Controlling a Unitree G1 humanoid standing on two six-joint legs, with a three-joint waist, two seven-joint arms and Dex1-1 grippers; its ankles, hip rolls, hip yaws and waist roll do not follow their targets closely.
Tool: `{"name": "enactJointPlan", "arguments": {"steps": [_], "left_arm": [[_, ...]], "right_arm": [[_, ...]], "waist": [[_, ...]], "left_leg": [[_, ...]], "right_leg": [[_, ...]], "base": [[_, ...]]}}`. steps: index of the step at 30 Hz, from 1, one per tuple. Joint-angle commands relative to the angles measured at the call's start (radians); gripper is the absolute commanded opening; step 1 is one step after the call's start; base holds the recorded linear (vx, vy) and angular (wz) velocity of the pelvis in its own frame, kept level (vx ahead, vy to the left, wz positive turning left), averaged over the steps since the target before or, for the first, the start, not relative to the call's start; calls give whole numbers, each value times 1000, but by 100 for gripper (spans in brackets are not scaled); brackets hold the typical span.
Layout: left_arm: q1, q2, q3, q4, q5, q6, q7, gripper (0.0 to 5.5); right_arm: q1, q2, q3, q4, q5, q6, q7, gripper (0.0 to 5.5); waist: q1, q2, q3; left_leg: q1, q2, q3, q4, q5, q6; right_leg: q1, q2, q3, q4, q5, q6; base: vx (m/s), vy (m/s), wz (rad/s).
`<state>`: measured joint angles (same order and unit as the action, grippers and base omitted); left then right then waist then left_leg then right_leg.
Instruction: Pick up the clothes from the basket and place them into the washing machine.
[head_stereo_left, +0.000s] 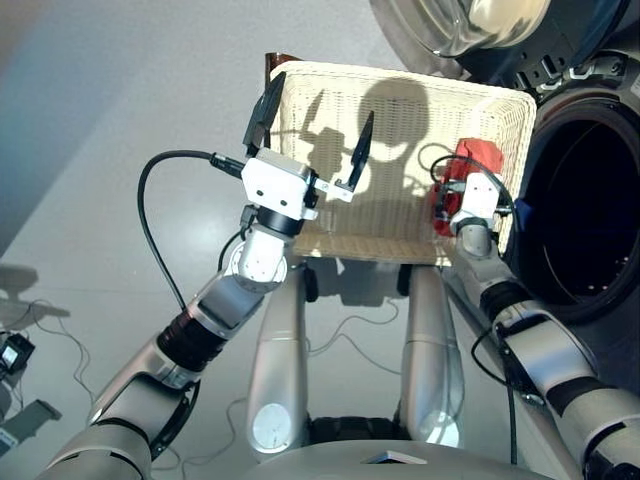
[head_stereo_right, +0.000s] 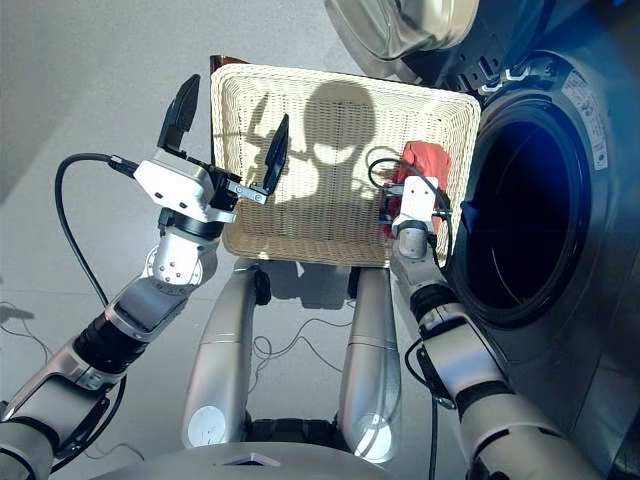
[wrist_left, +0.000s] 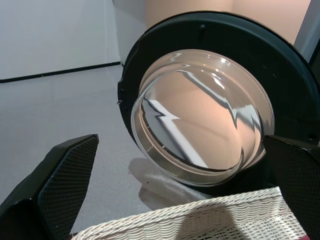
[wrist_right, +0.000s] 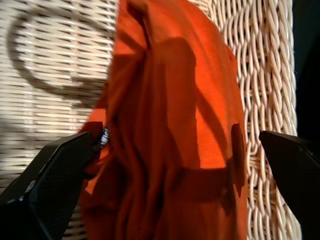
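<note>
The cream wicker basket (head_stereo_left: 400, 120) stands straight ahead. A coral red garment (head_stereo_left: 478, 155) lies bunched against its right wall, and no other clothes show in it. My right gripper (wrist_right: 178, 135) is open, down over that garment, with the cloth (wrist_right: 170, 125) lying between its spread fingers. Above the basket's left end, my left gripper (head_stereo_left: 322, 97) is open and holds nothing. The washing machine (head_stereo_right: 590, 300) stands at the right with its dark drum opening (head_stereo_right: 520, 210) facing the basket. Its glass porthole door (wrist_left: 200, 115) is swung open behind the basket.
A black cable (head_stereo_left: 150, 230) loops off my left wrist. Thin wires and small devices (head_stereo_left: 15, 355) lie on the grey floor at the left. The basket's right wall sits close to the machine's opening.
</note>
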<state>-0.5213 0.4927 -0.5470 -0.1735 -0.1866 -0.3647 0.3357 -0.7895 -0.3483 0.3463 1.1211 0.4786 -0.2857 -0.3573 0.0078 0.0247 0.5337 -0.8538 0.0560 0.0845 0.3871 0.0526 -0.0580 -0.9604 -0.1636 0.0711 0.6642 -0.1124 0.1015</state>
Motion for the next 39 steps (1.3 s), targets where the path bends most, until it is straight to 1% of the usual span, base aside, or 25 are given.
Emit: {"name": "enactJointPlan", "arguments": {"steps": [1, 7, 8, 12, 16, 18, 22, 26, 27, 28, 29, 35, 39], "left_arm": [[-11, -17, 23, -136, -10, -50, -1, 550], [-12, -12, 37, -153, -15, -48, 2, 550], [-12, -13, 41, -158, -17, -48, 3, 550], [-13, -15, 39, -170, -31, -49, -4, 550], [-17, -14, 38, -174, -35, -45, -5, 550], [-16, -11, 37, -176, -39, -44, -7, 550], [-21, -7, 37, -176, -37, -41, -6, 550], [-26, -4, 43, -178, -39, -39, -5, 550], [-25, -4, 45, -179, -40, -39, -5, 550], [-25, -4, 45, -179, -40, -39, -5, 550], [-23, -3, 47, -180, -43, -38, -5, 550], [-23, 0, 53, -181, -51, -33, -11, 550], [-17, 6, 66, -183, -41, -31, -12, 550]], "right_arm": [[-11, -40, -18, -4, 32, 0, 2, 550], [-45, -57, -35, 43, 59, 11, 4, 550], [-52, -62, -32, 48, 64, 14, 9, 550], [-91, -86, -36, 81, 88, 28, 23, 550], [-113, -100, -34, 88, 97, 33, 30, 550], [-128, -107, -38, 98, 106, 35, 30, 550], [-135, -112, -39, 104, 109, 38, 35, 550], [-139, -112, -42, 113, 123, 40, 45, 550], [-139, -111, -42, 113, 127, 39, 48, 285], [-139, -110, -42, 114, 128, 39, 48, 6], [-138, -110, -41, 111, 132, 39, 50, 0], [-120, -104, -44, 99, 154, 34, 65, 0], [-80, -93, -47, 31, 189, 3, 78, 0]], "waist": [[35, 53, -14], [43, 59, -14], [45, 60, -14], [53, 73, -14], [56, 80, -14], [61, 87, -14], [62, 92, -14], [62, 93, -14], [62, 91, -14], [62, 91, -14], [60, 89, -14], [54, 82, -14], [42, 68, -14]], "left_leg": [[-29, 12, 26, 166, -134, -14], [-62, 16, 25, 200, -148, -14], [-74, 19, 24, 212, -150, -15], [-122, 27, 19, 263, -164, -18], [-161, 32, 15, 297, -173, -18], [-179, 32, 17, 307, -174, -18], [-195, 33, 19, 316, -175, -17], [-209, 31, 20, 324, -175, -15], [-209, 31, 20, 324, -176, -14], [-209, 31, 21, 324, -176, -14], [-209, 32, 20, 323, -176, -14], [-205, 29, 21, 318, -173, -13], [-192, 30, 23, 304, -169, -12]], "right_leg": [[33, 21, 2, -97, 96, 21], [-3, 23, 0, -59, 78, 17], [-14, 21, -1, -50, 76, 17], [-58, 23, -3, 0, 57, 13], [-97, 21, -7, 30, 51, 11], [-116, 21, -5, 40, 48, 10], [-135, 22, -4, 53, 45, 10], [-153, 22, -4, 66, 44, 7], [-154, 22, -5, 68, 42, 7], [-154, 22, -5, 68, 42, 7], [-154, 22, -5, 68, 42, 7], [-148, 21, -9, 65, 43, 7], [-135, 23, -11, 50, 47, 6]], "base": [[0, 0, 0], [0, 0, 0], [0, 0, 0], [0, 0, 0], [0, 0, 0], [0, 0, 0], [0, 0, 0], [0, 0, 0], [0, 0, 0], [0, 0, 0], [0, 0, 0], [0, 0, 0], [0, 0, 0]]}}
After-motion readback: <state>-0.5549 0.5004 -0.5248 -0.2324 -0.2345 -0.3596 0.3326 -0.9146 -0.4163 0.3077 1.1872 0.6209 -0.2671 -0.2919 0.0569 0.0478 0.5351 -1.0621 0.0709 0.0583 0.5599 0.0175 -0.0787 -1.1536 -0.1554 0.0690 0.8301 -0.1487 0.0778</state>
